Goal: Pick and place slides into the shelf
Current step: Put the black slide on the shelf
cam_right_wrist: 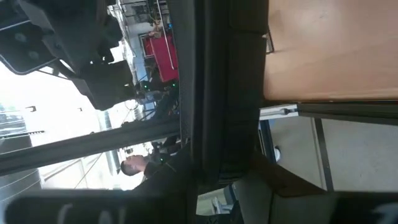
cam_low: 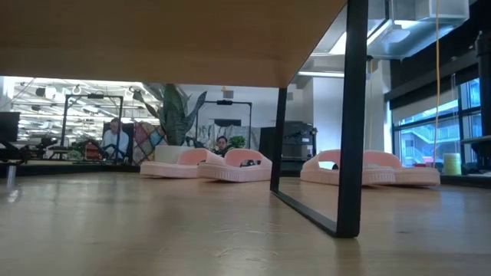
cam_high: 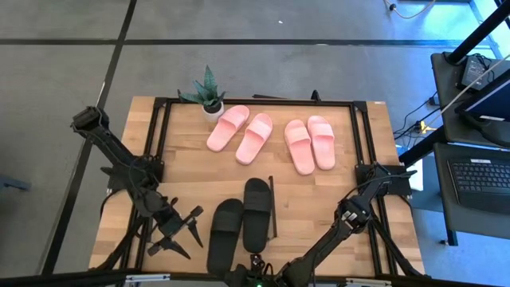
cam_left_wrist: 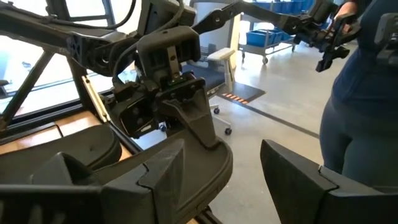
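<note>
From above, the bench (cam_high: pixel 183 151) carries six slides. One pink pair (cam_high: pixel 241 133) lies near the far edge beside a small potted plant (cam_high: pixel 207 94), a second pink pair (cam_high: pixel 311 143) sits just to its right, and the black pair (cam_high: pixel 241 219) lies near the front edge, one slide set farther forward than the other. A thin dark bar (cam_high: pixel 272 207) runs just beside the black pair's right slide; the shelf's wood top cannot be made out from this view.

The low view gives what the overhead one hides: the shelf board (cam_low: pixel 169 38) spans overhead and its black end frame (cam_low: pixel 349 123) stands on the bench, with both pink pairs (cam_low: pixel 205 165) (cam_low: pixel 368 169) resting beyond it. People (cam_low: pixel 115 138) show in the room behind.

The left gripper (cam_high: pixel 177 231) hangs over the front left of the bench, left of the black pair, jaws released and spread, holding nothing. Its wrist view shows its fingers (cam_left_wrist: pixel 155 180) apart, the right arm's joint (cam_left_wrist: pixel 168 62) beyond, and a person (cam_left_wrist: pixel 364 93) standing nearby.

The right gripper (cam_high: pixel 255 267) sits at the front edge, close behind the black pair; whether its jaws are released or clenched I cannot tell, and its wrist view shows dark parts, a wood panel (cam_right_wrist: pixel 329 50) and the room beyond.
</note>
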`<state>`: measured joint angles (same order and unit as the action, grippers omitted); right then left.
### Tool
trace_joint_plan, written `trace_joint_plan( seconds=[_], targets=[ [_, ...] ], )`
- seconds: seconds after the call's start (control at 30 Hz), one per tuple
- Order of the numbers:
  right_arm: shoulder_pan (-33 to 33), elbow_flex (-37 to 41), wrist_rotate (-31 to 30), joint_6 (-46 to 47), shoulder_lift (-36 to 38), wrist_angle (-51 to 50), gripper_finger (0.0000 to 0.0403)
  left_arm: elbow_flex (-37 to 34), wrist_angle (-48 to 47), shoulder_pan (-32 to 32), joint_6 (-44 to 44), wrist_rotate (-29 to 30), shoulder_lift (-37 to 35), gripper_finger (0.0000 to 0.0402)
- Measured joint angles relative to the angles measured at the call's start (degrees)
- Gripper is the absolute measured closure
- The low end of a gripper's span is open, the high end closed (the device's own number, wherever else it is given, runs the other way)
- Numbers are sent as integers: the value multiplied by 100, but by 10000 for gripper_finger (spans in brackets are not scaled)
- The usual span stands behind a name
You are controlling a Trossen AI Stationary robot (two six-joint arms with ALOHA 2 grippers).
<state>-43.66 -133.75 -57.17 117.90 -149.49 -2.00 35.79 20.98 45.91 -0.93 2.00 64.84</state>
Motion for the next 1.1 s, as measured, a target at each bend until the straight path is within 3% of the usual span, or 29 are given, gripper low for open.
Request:
trace_joint_plan(
  seconds=[0.53,0.87,1.1],
  targets=[
    [0,0,-38,5,1,-19,306,0,-103,-188,11,0,-2,201],
    [0,0,-74,3,2,-90,258,0,-116,-483,153,2,-4,201],
    [-2,0,-710,5,4,-87,250,0,-254,-595,150,2,-7,201]
  ],
)
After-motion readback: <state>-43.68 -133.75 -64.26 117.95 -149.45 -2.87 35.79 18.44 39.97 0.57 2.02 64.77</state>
